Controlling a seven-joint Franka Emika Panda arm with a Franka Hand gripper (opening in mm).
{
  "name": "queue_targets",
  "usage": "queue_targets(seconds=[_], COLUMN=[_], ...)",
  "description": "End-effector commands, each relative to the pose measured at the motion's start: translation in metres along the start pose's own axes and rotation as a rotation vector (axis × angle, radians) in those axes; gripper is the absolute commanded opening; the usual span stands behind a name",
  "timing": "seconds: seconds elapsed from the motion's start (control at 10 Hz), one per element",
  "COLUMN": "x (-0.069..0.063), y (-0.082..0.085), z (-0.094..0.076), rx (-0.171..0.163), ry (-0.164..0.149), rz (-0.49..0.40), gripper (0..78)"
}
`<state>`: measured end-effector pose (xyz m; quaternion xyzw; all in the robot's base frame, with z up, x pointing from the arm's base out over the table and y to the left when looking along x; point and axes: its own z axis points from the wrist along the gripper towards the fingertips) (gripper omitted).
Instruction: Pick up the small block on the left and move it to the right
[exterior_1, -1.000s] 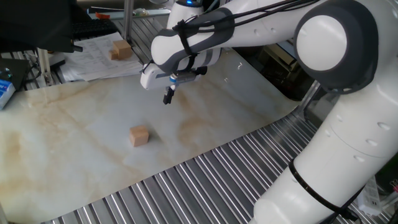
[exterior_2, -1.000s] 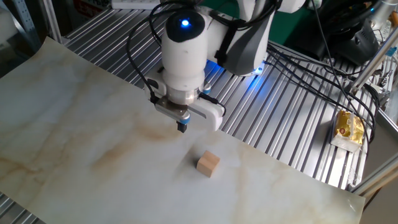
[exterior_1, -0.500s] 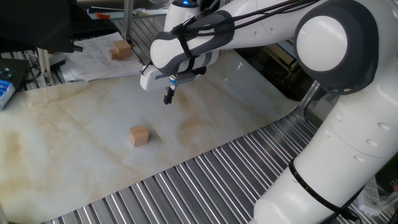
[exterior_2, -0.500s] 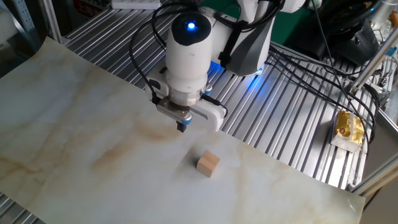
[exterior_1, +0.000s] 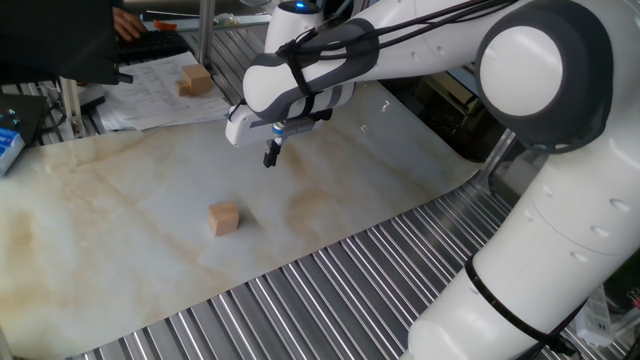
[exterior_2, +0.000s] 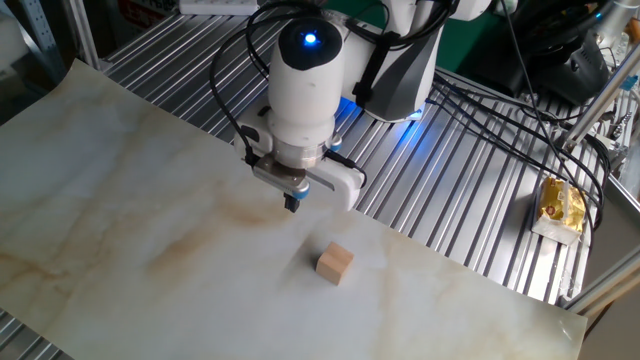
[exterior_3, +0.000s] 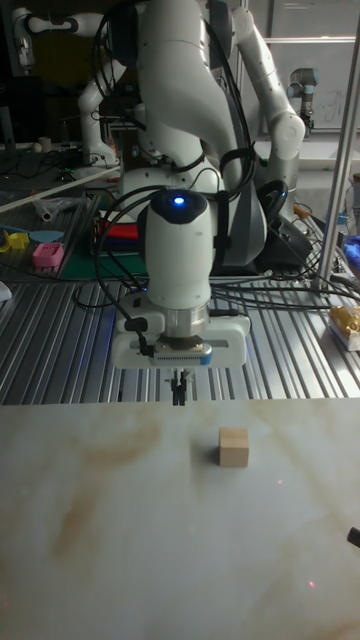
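The small block (exterior_1: 224, 217) is a plain light-tan wooden cube that lies on the marbled sheet (exterior_1: 120, 200). It also shows in the other fixed view as the small block (exterior_2: 335, 263) and in the tall view as the small block (exterior_3: 233, 447). My gripper (exterior_1: 270, 155) points down a little above the sheet, behind the block and well apart from it. Its fingers are pressed together with nothing between them. The gripper (exterior_2: 291, 203) is up and left of the cube there, and the gripper (exterior_3: 179, 392) is left of and behind it.
A larger tan wooden block (exterior_1: 195, 80) rests on papers (exterior_1: 150, 95) at the back left. A person's hand (exterior_1: 127, 22) shows at the top left. Ribbed metal table (exterior_1: 330, 290) surrounds the sheet. A yellow packet (exterior_2: 560, 207) lies at the right.
My gripper has not moved and stays shut. The small block has not moved. A hand has come into view at the top left.
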<state>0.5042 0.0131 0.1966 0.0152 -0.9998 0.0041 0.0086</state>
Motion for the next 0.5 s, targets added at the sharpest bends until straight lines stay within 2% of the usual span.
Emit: queue_targets(seconds=[0.1, 0.5], x=[-0.0005, -0.0004], y=[0.0003, -0.0002], z=[-0.0012, -0.0016], rx=[0.002, 0.002], ry=[-0.002, 0.000], rz=[0.003, 0.007], gripper=[2.6, 2.6])
